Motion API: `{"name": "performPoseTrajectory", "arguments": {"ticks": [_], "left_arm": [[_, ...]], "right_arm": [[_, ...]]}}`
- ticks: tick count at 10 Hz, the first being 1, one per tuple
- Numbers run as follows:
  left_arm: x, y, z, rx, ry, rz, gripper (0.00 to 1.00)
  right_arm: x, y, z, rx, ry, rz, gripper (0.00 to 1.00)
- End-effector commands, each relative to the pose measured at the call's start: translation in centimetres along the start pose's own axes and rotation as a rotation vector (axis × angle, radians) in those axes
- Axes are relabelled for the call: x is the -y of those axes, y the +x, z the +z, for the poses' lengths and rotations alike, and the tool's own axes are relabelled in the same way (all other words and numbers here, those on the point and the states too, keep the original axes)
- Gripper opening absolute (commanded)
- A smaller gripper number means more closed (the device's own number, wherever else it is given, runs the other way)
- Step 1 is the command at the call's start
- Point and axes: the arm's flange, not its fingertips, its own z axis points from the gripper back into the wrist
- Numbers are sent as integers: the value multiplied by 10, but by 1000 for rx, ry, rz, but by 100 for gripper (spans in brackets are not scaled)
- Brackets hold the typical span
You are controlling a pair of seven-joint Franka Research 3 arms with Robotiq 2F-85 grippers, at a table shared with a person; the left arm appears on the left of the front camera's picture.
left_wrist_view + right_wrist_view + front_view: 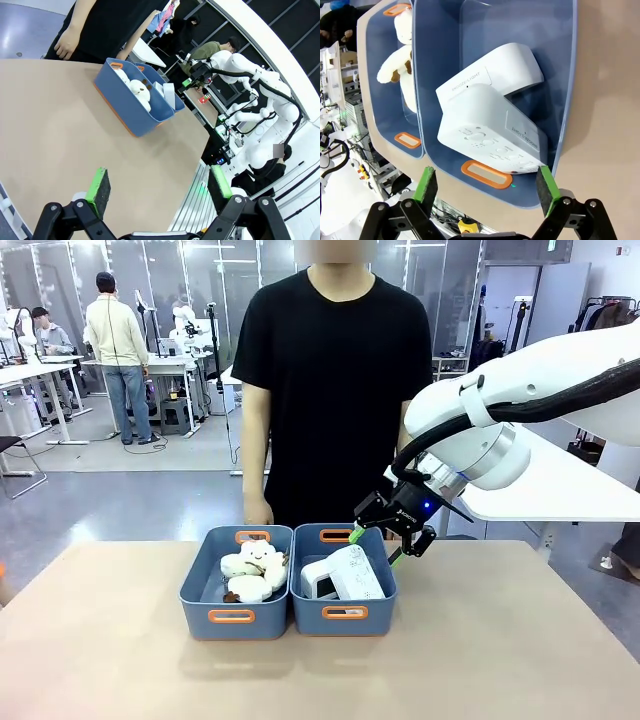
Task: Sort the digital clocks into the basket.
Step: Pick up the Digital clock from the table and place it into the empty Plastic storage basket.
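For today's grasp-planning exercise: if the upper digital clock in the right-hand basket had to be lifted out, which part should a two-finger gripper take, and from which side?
Probably from above, across the narrow width of the upper digital clock. It lies tilted on the other clock, so its long flat faces are exposed, while the blue basket walls block any sideways approach. The open right gripper already hangs over that basket.

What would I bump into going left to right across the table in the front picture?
The basket with the plush toys → the basket holding the two digital clocks → the right gripper, open above that basket's far right corner.
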Motion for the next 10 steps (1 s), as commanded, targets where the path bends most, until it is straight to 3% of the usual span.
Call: {"name": "performPoseTrajectory", "arguments": {"ticks": [1, 9, 10], "left_arm": [[4, 0, -1, 1, 10, 10, 100], [4, 0, -1, 1, 10, 10, 100], [4, 0, -1, 1, 10, 10, 100]], "right_arm": [[-1, 0, -1, -1, 1, 0, 100], [0, 0, 0, 0, 0, 0, 100], [-2, -18, 19, -1, -28, 36, 100]]}}
